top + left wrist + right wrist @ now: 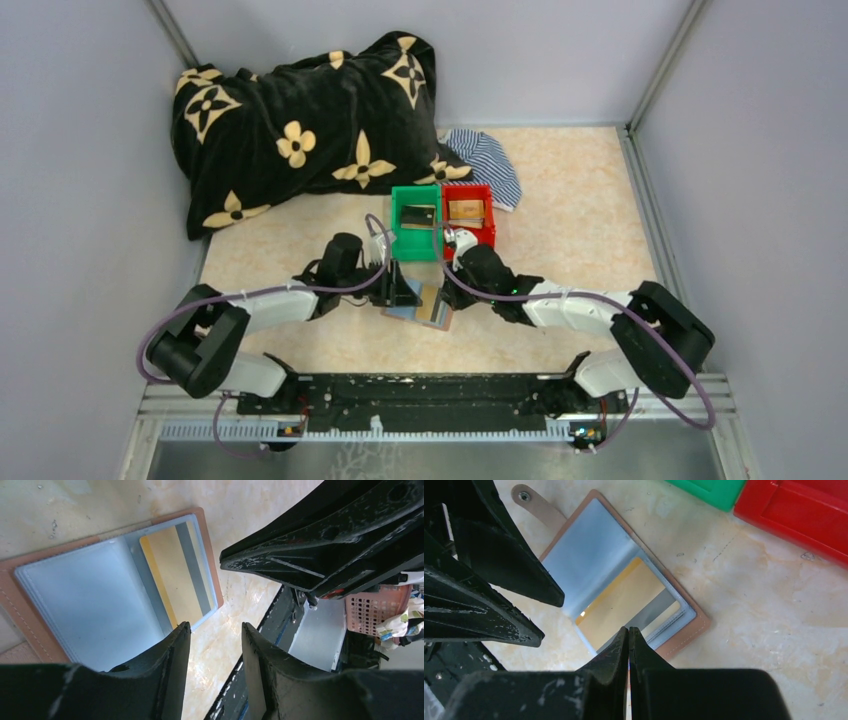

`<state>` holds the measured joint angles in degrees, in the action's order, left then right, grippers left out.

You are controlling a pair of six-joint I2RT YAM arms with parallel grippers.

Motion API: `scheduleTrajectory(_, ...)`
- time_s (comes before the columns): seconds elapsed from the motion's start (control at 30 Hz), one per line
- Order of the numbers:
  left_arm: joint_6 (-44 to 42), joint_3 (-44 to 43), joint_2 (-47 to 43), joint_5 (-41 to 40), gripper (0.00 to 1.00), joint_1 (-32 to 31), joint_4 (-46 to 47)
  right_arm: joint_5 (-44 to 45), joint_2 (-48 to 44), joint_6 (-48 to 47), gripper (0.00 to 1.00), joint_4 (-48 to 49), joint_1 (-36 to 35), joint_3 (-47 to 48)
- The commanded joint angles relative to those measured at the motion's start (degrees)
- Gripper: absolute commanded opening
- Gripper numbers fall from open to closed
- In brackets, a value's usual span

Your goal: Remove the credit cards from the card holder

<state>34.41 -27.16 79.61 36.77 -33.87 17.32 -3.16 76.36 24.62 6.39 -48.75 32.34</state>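
The card holder [428, 308] lies open on the table between both arms, brown outside with blue-grey sleeves [85, 595]. One gold card with a grey stripe [175, 575] sits in its right sleeve [624, 600]. My left gripper [215, 630] hangs over the holder's edge, open, with only table showing between its fingers. My right gripper [629, 630] is shut, nothing visible between its jaws, and its tips sit at the near edge of the gold card's sleeve. A tan card [466, 210] lies in the red bin and a darker one [417, 215] in the green bin.
The green bin [415, 240] and red bin [470, 232] stand side by side just beyond the holder. A black flowered cushion [310, 120] and a striped cloth [485, 165] lie at the back. Grey walls close in both sides.
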Motion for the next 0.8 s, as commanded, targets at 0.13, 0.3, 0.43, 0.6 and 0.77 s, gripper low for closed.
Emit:
scheduleTrajectory(0.13, -1.1, 2.1, 5.6, -1.8, 0.48, 0.1, 7.1, -2.6, 5.7, -0.1, 0.0, 6.8, -0.7, 1.4)
scheduleTrajectory(0.3, -1.1, 2.2, 9.7, -1.9, 0.49, 0.1, 9.9, -2.4, 7.0, -0.2, 0.0, 7.5, -0.6, 0.9)
scheduleTrajectory(0.43, -0.9, 2.4, 11.9, -2.0, 0.49, 0.1, 11.6, -2.7, 8.0, 0.3, 0.0, 8.4, -0.6, 0.3)
scheduleTrajectory(0.6, -0.6, 2.7, 12.8, -1.7, 0.49, 0.1, 12.7, -2.8, 8.4, 0.6, 0.0, 8.9, -0.6, -0.4)
scheduleTrajectory(0.77, 0.4, 3.0, 13.1, -0.6, 0.35, 0.1, 14.0, -2.6, 8.8, 0.8, 0.0, 9.1, -0.7, -1.1)
